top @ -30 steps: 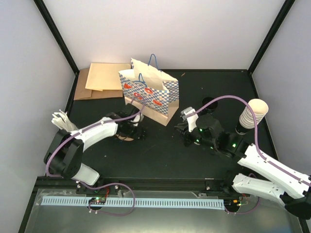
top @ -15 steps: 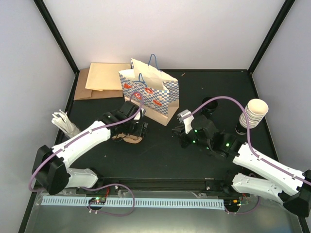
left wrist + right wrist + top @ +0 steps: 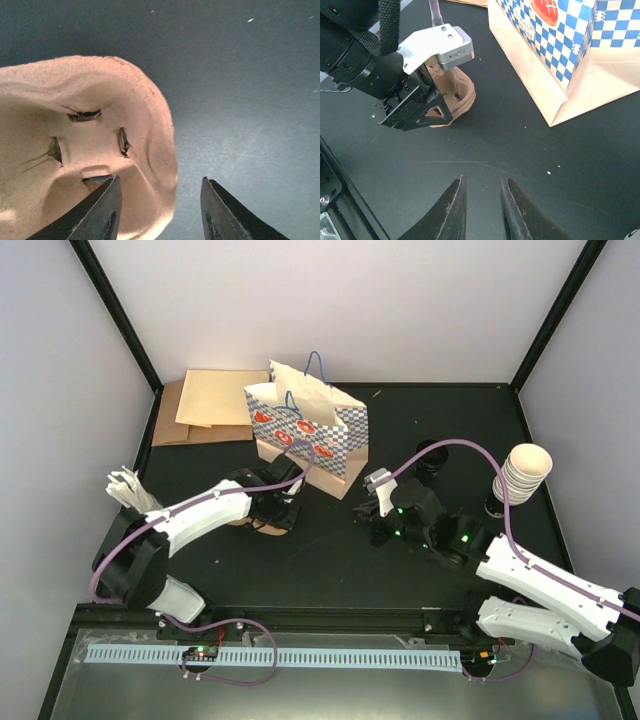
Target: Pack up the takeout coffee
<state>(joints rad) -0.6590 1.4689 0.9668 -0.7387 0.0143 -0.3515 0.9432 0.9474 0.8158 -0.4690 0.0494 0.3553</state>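
No single cream-white cup shows in any view. A black cup stands at the back right. My left gripper (image 3: 160, 210) is open low over the table. Its left finger is over a tan pulp cup carrier (image 3: 85, 150) and its right finger is over bare table, so the carrier's edge lies between the jaws. In the top view this gripper (image 3: 278, 514) sits at the carrier (image 3: 262, 527), just in front of the blue-checked bag (image 3: 310, 435). My right gripper (image 3: 483, 207) is narrowly open and empty over bare table. It looks toward the carrier (image 3: 455, 90) and the left gripper (image 3: 420, 117).
A tall stack of nested cream cups (image 3: 520, 475) stands at the right. Flat brown paper pieces (image 3: 210, 405) lie at the back left. A white bundle (image 3: 130, 490) lies by the left wall. The bag (image 3: 570, 45) stands close by the right gripper, to its back left.
The left arm stretched out and drew back, its gripper staying at the carrier. The right gripper shifted a little to the left.
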